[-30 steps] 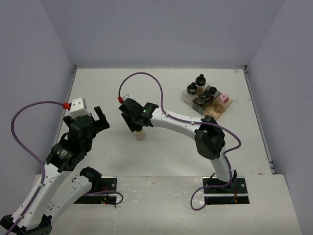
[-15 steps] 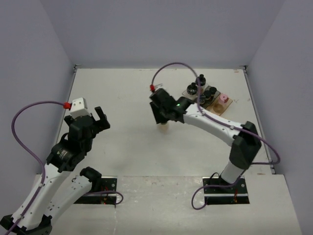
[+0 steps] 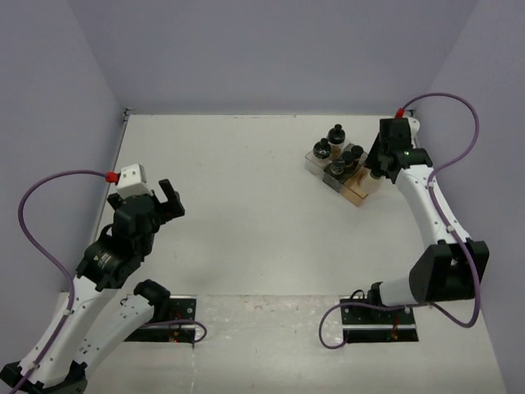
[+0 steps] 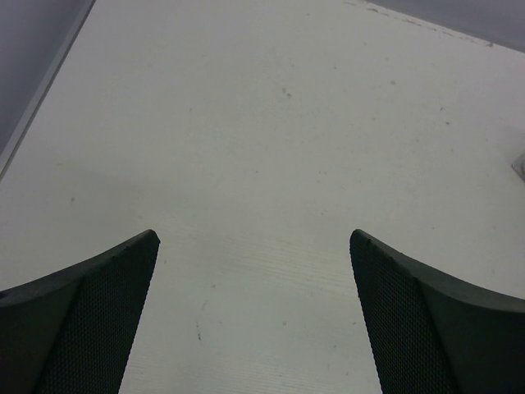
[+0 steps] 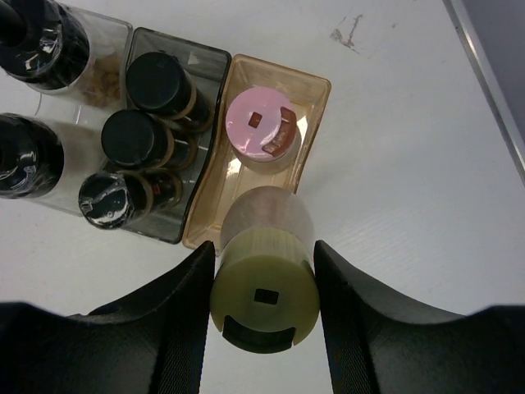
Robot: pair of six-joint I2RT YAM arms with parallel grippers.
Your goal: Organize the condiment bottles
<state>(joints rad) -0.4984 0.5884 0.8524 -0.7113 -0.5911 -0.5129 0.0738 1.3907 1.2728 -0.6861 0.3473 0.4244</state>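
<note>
We see the right end effector (image 5: 264, 254) closed narrowly on the pale-yellow-capped jar (image 5: 262, 304), one finger on each side of the jar's cap. The jar stands upright, with its base over the near end of the amber tray (image 5: 215, 189). We cannot tell whether it touches the tray floor. The pink-capped jar (image 5: 261, 131) stands upright in the same tray, just beyond the held jar.

Beside the amber tray, a smoke-grey tray (image 5: 197, 57) holds three small dark-capped jars (image 5: 134, 139) in a row. Next to that, two larger dark-capped jars (image 5: 25, 156) stand in a clear tray (image 5: 115, 29). All three trays sit at the far right of the worktop (image 3: 246, 180).

The left end effector (image 4: 253, 238) hangs wide open and empty over bare worktop, well apart from the trays.
</note>
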